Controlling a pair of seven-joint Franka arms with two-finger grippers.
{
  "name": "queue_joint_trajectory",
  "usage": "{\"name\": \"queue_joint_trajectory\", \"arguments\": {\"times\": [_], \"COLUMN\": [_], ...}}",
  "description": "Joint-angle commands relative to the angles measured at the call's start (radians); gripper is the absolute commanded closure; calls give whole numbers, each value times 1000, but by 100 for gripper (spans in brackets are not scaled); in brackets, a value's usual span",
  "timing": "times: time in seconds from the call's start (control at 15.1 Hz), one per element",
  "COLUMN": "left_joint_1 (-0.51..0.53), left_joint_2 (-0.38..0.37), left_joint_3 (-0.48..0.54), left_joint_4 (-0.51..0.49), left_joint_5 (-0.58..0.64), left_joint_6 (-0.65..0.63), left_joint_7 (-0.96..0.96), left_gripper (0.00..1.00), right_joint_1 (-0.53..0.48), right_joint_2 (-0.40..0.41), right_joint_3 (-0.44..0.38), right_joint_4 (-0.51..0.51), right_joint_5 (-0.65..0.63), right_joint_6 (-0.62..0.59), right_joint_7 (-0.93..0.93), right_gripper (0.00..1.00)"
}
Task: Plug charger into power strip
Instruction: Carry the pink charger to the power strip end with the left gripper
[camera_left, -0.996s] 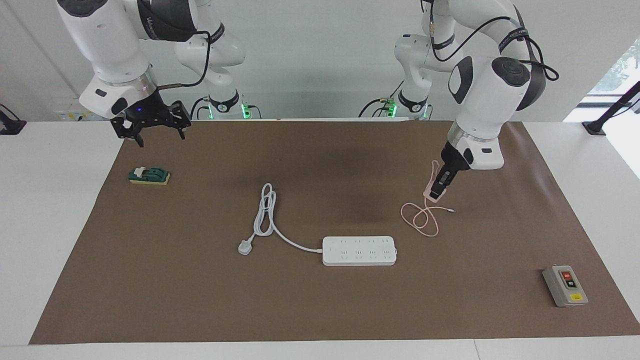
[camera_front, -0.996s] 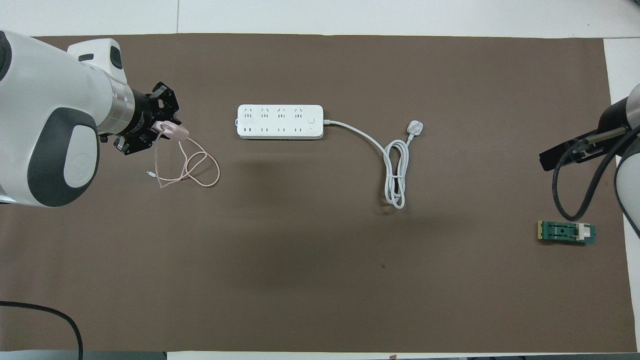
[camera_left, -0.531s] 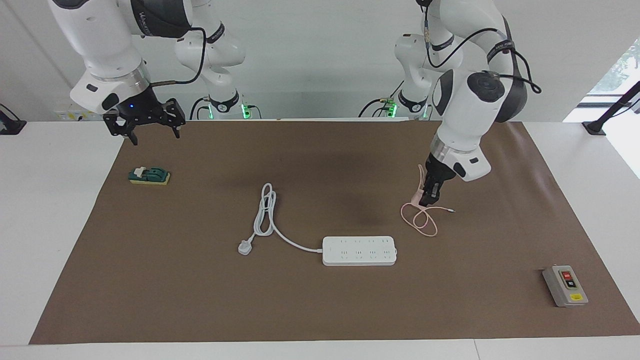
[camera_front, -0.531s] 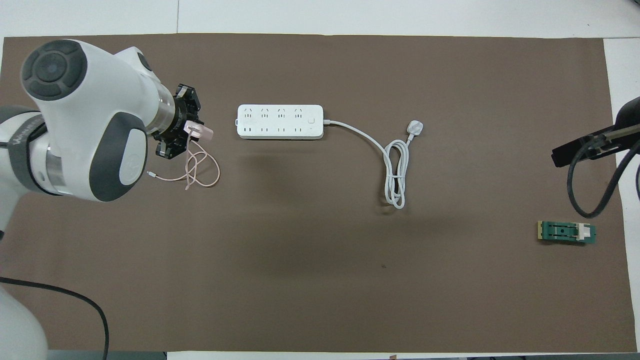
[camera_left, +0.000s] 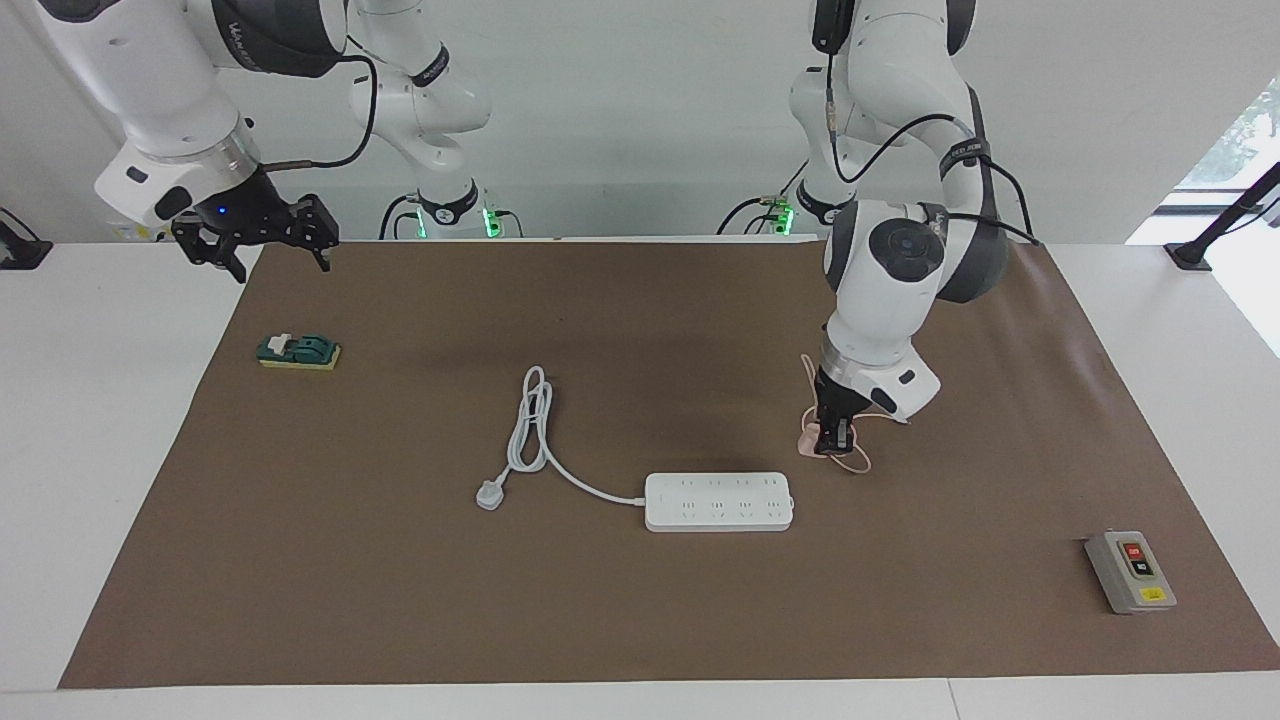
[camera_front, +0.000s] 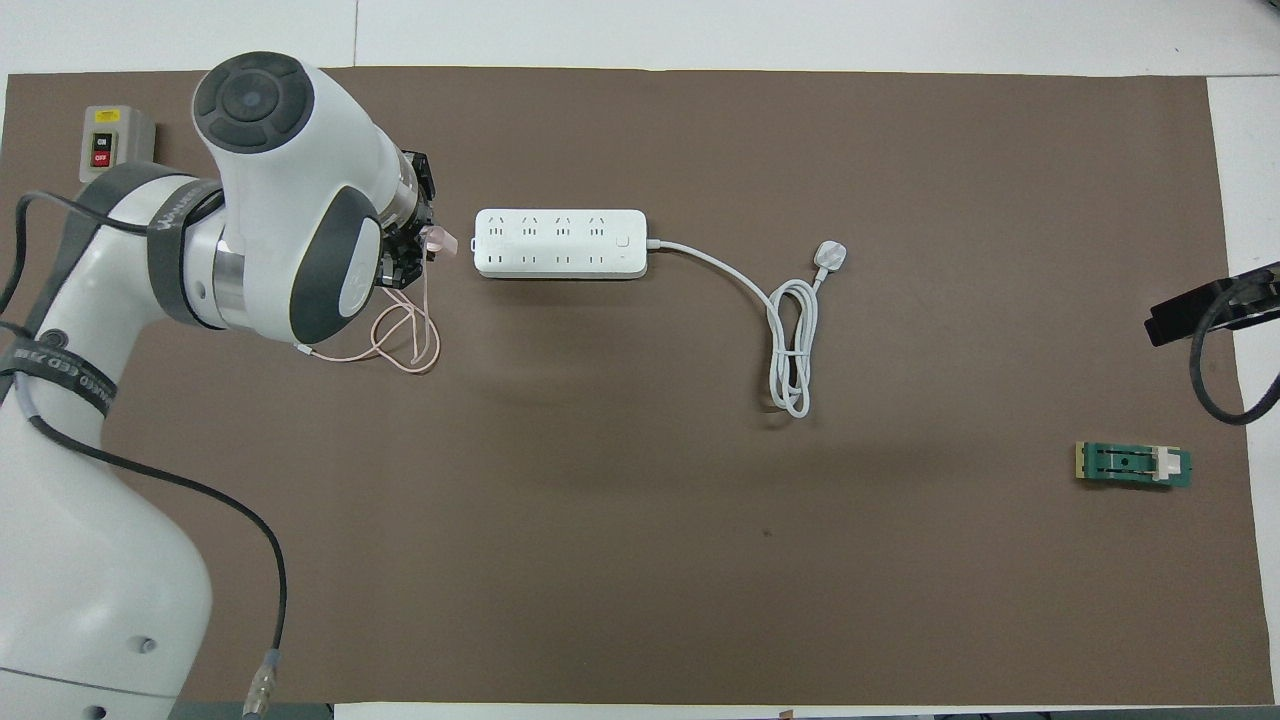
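The left gripper is clamping the charger beside the power strip, toward the left arm's end; the right gripper is waiting spread wide above the desk.

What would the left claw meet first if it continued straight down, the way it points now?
Probably the brown mat, just beside the long white power strip: the left claw holds the small pink charger low above it.

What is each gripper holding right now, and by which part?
The left gripper is shut on the charger, gripping its pink cube body while the cable trails on the mat. The right gripper holds nothing.
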Motion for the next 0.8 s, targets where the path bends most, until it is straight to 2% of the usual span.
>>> {"name": "queue_joint_trajectory", "arguments": {"times": [0.0,0.73], "left_joint_1": [-15,-63], "left_joint_2": [77,117], "left_joint_3": [19,19], "left_joint_4": [118,98], "left_joint_5": [20,30], "left_joint_6": [-55,-48], "left_joint_7": [-56,-140], "left_gripper": [100,100], "right_joint_1": [-11,-8], "right_joint_2": [-17,-32], "right_joint_3": [2,-14], "right_joint_4": [-19,-25], "right_joint_5": [20,19], "right_joint_6": [-19,-29], "right_joint_7": [-14,-10], "right_gripper": [0,0]}}
